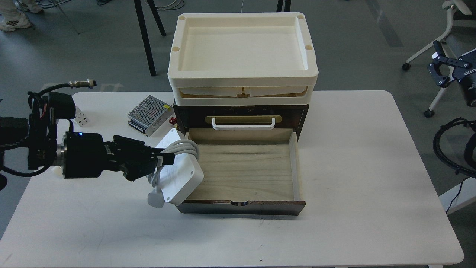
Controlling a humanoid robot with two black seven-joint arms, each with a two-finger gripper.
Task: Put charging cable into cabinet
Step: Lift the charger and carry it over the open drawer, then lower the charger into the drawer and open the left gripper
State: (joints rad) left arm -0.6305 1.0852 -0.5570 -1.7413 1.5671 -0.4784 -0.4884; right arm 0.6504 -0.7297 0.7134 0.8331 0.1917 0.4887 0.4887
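The flat white marbled slab of the charging cable (177, 172), with its thick white cord coiled around the middle, is held at the left edge of the open drawer of the dark brown wooden cabinet (241, 114). It is gripped by the black two-finger left gripper (163, 159), whose jaws are closed narrowly on the coiled cord at the slab's left side, so that most of the slab extends to the right of the fingertips. The slab is tilted, its right part overlapping the drawer's left wall, and its white plug end (156, 199) hangs just below, near the drawer's near left corner. The pale-wood drawer (245, 169) is pulled out toward the near side, and a white handle on a brass plate (243, 123) is seen above it. Stacked cream plastic trays (241, 56) rest on top of the cabinet. A silver perforated metal box (150, 114) lies on the white table (353, 167) to the far left of the cabinet. The right gripper (442, 67) is seen at the far right, well apart from the table; its jaw state cannot be told.
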